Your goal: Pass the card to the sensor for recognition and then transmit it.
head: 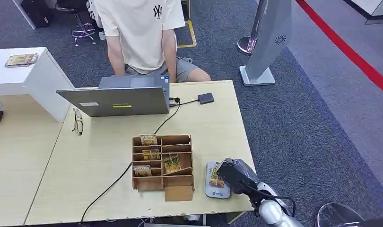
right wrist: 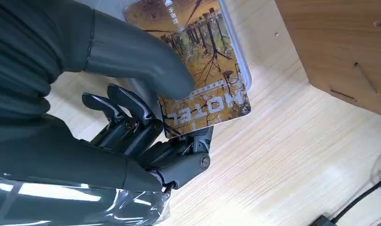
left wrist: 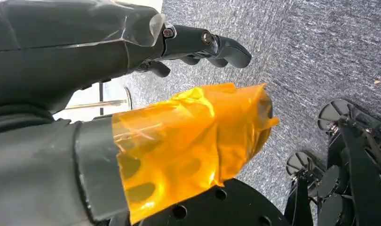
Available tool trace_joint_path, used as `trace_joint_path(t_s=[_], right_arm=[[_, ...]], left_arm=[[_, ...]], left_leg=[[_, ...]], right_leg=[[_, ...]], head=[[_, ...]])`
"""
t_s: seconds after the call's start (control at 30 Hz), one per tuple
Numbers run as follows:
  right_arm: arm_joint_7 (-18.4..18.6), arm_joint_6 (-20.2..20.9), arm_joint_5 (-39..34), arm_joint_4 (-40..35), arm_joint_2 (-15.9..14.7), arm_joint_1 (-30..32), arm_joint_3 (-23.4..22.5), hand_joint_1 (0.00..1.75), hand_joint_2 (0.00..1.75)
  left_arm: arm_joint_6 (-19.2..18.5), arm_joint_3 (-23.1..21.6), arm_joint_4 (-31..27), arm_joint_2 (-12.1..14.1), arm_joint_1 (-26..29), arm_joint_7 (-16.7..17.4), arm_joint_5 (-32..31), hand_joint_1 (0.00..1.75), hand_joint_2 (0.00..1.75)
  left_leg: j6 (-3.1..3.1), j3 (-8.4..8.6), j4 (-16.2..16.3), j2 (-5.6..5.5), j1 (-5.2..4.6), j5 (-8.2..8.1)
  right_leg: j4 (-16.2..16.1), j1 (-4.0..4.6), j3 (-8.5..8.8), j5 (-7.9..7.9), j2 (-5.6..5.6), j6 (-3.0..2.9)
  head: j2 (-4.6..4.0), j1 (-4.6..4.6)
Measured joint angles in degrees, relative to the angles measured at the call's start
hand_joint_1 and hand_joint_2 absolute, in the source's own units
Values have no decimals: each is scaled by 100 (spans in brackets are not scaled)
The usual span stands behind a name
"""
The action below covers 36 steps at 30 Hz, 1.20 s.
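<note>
While the right hand [right wrist: 132,94] pinches the card [right wrist: 202,56] between thumb and fingers [right wrist: 132,127], it lies flat over the sensor [head: 214,187] near the counter's [head: 213,132] front right corner. Card print reads "HOTEL"; its long axis runs along the sensor's length. Left hand [left wrist: 132,70] fingers slightly curled, holding nothing.

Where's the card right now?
In the right hand, pinched by the thumb and fingers over the grey sensor pad at the table's near right, just right of the wooden organizer; card shows in the right wrist view.

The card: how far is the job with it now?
Done: the right hand has a card pinched, out of the wooden organizer. In hand: it holds the card over the grey sensor. Left: recognition cannot be confirmed, and the handover to the person remains.
</note>
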Motion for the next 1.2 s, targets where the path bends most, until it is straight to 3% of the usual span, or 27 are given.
trace_joint_path(t_s=[0.37,0.4,0.6,0.77,0.93,1.2], right_arm=[[-28,-15,11,-30,-2,1,-7,175,175],[-147,-26,-57,-44,-2,10,-13,175,175],[-1666,-37,-1168,-720,9,375,-356,175,175],[-2427,101,-2462,-1660,308,660,-934,175,175],[-2671,337,-3303,-2407,687,817,-1366,175,175],[-2586,258,-3263,-2743,922,908,-1576,175,175]], left_arm=[[-7,0,-35,-7,0,9,2,0,0],[-11,0,-42,-13,0,9,7,0,0],[-20,0,-55,-28,0,-94,57,0,0],[109,0,-50,-50,-2,-262,101,0,0],[190,0,-15,-59,-4,-339,105,0,0],[229,0,11,-59,-5,-345,114,0,0]], left_leg=[[0,0,0,0,0,0],[0,0,0,0,0,0],[0,-5,0,-2,0,0],[1,-5,0,-1,0,-1],[1,-4,0,1,0,-1],[2,-4,0,5,0,-1]], right_leg=[[0,0,0,0,0,0],[0,0,0,0,0,0],[0,-1,-2,0,-2,0],[0,0,-5,0,-1,0],[0,0,-4,0,0,0],[0,0,-2,0,2,1]], head=[[0,0],[0,0],[0,-2],[0,-2],[0,0],[0,-2]])
